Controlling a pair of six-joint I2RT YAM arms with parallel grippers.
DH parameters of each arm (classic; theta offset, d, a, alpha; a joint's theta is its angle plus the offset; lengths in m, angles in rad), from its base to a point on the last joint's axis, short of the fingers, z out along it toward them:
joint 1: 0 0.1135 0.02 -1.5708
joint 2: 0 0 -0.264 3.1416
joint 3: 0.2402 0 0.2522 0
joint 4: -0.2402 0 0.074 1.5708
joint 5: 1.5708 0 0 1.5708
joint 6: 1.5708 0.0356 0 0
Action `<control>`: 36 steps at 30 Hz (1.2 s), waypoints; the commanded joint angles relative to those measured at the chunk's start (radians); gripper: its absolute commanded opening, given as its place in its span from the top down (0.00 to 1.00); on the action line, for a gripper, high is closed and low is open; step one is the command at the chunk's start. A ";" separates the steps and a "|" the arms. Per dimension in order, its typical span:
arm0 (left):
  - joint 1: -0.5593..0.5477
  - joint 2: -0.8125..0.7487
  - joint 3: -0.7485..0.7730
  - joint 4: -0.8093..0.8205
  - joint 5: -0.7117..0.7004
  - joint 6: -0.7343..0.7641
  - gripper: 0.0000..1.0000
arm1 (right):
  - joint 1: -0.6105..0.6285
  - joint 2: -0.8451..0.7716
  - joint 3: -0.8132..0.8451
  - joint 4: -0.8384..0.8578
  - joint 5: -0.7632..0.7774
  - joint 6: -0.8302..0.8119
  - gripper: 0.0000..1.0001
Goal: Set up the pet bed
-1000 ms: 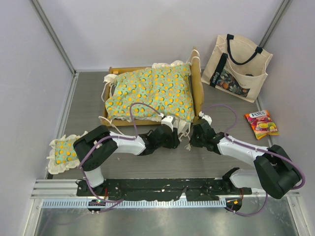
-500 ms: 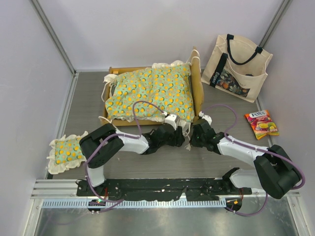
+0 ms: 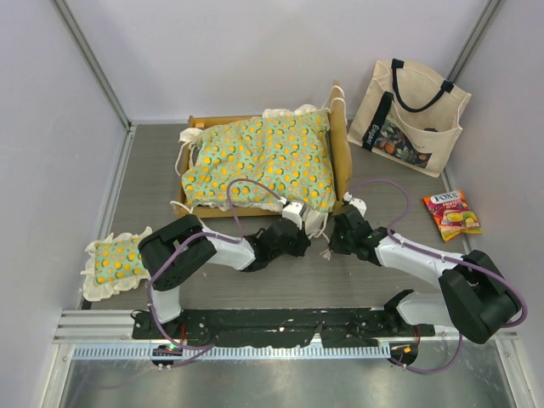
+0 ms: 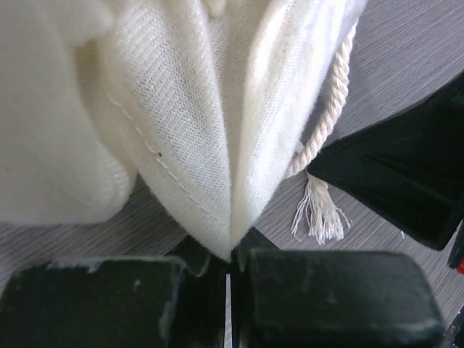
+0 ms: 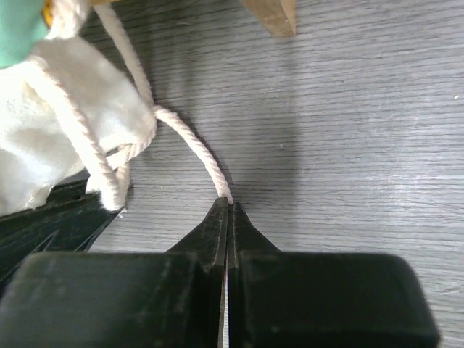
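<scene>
So the bed sits toward the far middle of the table, with its curved headboard on the right end. The green orange-print cushion is lying on top of the frame and covers pretty much all of it. At the near right corner the cream ruffle spills over the rail down toward the table, and that's where both arms are bunched up, right next to each other. The left pincer is clamped tight on a fold of that ruffle; you can see the fabric pinched to a point between the fingers. The frayed end of the cord in the right pincer hangs just to the right of it. The right pincer is squeezed down on the end of a tie, a twisted cream cord that curves up and left from the fingertips back into the ruffle. Its tips are low over the table, just near of the frame's corner. The little matching pillow is off by itself at the near left, well apart from the bed. The tote leans against the far right wall, and a candy bag lies flat at the right edge.
</scene>
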 commanded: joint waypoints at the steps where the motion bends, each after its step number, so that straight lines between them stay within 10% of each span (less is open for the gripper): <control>1: -0.011 -0.050 -0.040 -0.004 -0.028 -0.003 0.99 | 0.007 -0.007 0.055 -0.036 0.074 -0.008 0.99; 9: -0.011 -0.030 0.007 0.019 -0.043 0.006 0.66 | 0.007 -0.010 0.061 -0.036 0.051 -0.010 0.99; 17: -0.020 0.007 0.011 0.045 -0.059 -0.004 0.99 | 0.007 -0.021 0.052 -0.038 0.053 -0.008 0.99; 24: -0.076 -0.038 -0.087 0.086 -0.172 -0.021 0.99 | 0.007 -0.021 0.060 -0.039 0.056 -0.010 0.99; 26: -0.093 -0.052 -0.098 0.114 -0.213 -0.015 0.85 | 0.007 -0.016 0.061 -0.038 0.056 -0.010 0.99; 36: -0.121 0.004 -0.025 0.149 -0.275 0.040 1.00 | 0.007 -0.028 0.061 -0.044 0.056 -0.005 0.99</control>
